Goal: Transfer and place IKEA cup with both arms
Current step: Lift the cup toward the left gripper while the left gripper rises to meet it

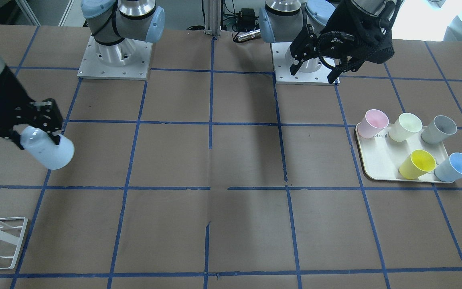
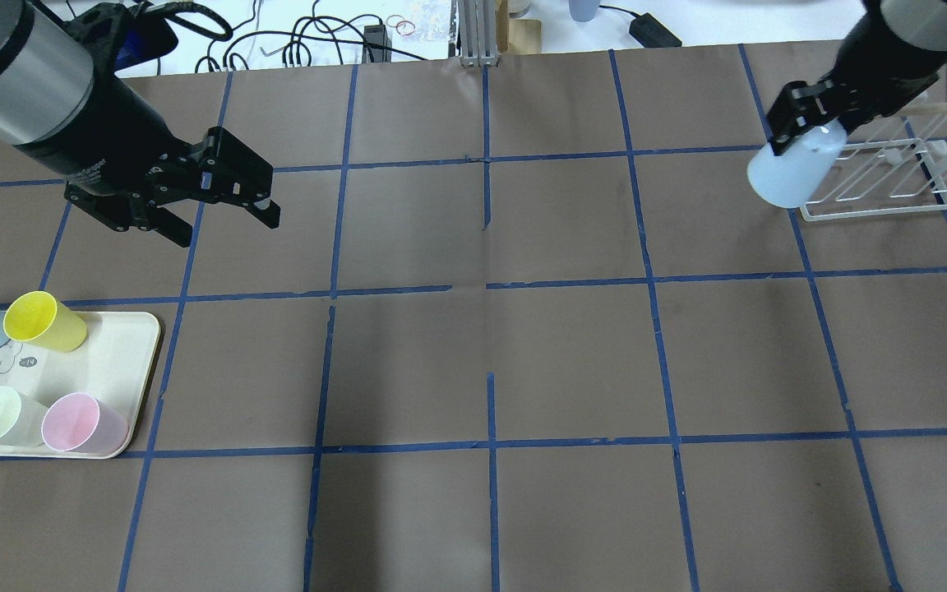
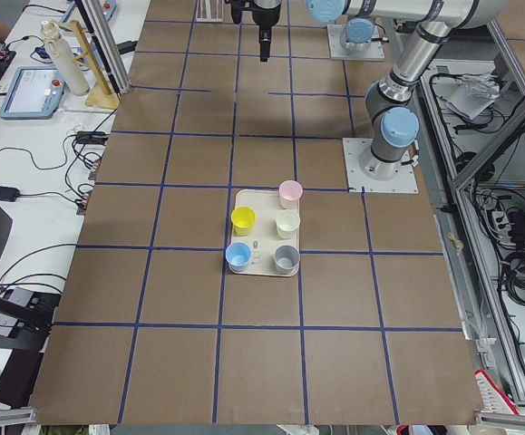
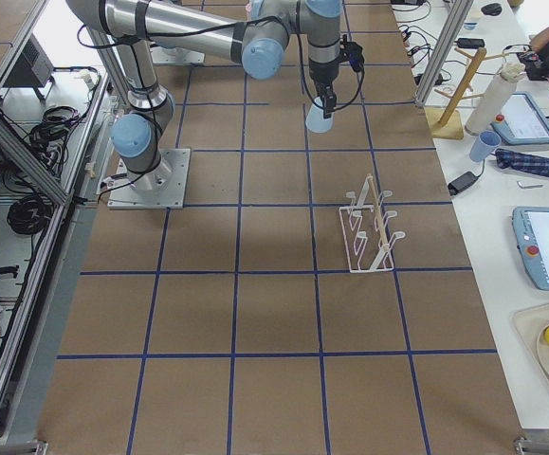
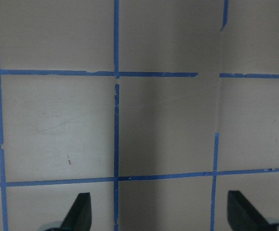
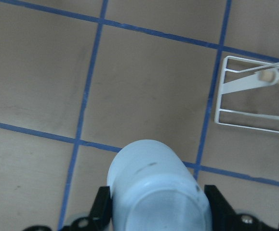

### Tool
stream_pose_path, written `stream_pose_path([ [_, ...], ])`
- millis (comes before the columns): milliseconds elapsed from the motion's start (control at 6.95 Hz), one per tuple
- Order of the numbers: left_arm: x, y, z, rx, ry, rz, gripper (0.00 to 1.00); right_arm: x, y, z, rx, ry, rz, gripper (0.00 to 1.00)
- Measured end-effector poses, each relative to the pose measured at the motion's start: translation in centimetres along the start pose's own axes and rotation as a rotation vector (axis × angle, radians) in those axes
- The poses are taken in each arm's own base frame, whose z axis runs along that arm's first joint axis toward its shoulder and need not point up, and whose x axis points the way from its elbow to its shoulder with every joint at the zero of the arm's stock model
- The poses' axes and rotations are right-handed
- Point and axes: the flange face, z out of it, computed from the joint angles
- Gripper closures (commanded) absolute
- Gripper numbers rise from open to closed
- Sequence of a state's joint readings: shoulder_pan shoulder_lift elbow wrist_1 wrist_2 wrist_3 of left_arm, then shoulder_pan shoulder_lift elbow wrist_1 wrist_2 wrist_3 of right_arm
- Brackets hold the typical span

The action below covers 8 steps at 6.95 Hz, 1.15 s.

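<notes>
Right wrist-mounted view: the right gripper is clamped on the IKEA cup, one black finger against each side of the pale-blue wall. The cup's free end points out ahead of the jaws. The grip seems to sit nearer the narrow base, though the mouth shows in no view, so I cannot be sure. The cup hangs tilted in the air above the table, touching nothing else, near the white wire rack at the robot's right end. Holding it by one end leaves most of the wall bare — probably so the other arm has somewhere to take hold.

The left gripper holds nothing; its jaws are spread wide above bare brown paper, well apart from the cup. It sits on the tray's side of the table, a sensible place to wait for a handover, which has not begun.

The cream tray carries five upright cups: pink, pale green, grey, yellow and a greyer blue one.

The front-facing view shows all five, while the overhead view crops the tray at its edge and loses the grey one. The wrist and front-facing views show both fingers meeting the cup's wall — the overhead view gives the gap between the two arms.
</notes>
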State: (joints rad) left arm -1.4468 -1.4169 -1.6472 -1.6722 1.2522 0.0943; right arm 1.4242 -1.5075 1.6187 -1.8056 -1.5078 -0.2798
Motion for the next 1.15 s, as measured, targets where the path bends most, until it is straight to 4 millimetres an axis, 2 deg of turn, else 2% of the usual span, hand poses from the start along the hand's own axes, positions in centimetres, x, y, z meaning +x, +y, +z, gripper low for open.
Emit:
stream_pose_path([
  [144,-1.4,-0.2,0.6,-0.021,0.106,-0.034,0.00,-5.4,0.3,0.0,-0.011,-0.030,0.041,0.99],
  [288,-3.3,-0.2,1.7,-0.052,0.230,-0.059,0.00,-9.7,0.9,-0.5,-0.009,-0.120,0.062,1.00],
  [432,-5.2,0.0,3.0,-0.077,0.377,-0.078,0.00,-12.5,1.3,-1.3,-0.006,-0.269,0.103,1.00],
  [575,-7.1,0.2,3.9,-0.078,0.530,-0.109,0.00,-14.5,1.3,-2.1,-0.014,-0.439,0.165,1.00],
  [863,-10.3,0.4,6.0,-0.052,0.767,-0.179,0.00,-16.6,0.9,-3.0,-0.074,-0.760,0.307,1.00],
  [1007,-10.7,0.5,7.5,-0.026,0.878,-0.226,0.00,-16.9,0.6,-3.1,-0.121,-0.925,0.379,1.00],
  [1151,-10.6,0.4,8.8,-0.013,0.952,-0.264,0.00,-16.5,0.6,-2.1,-0.172,-1.082,0.442,1.00],
])
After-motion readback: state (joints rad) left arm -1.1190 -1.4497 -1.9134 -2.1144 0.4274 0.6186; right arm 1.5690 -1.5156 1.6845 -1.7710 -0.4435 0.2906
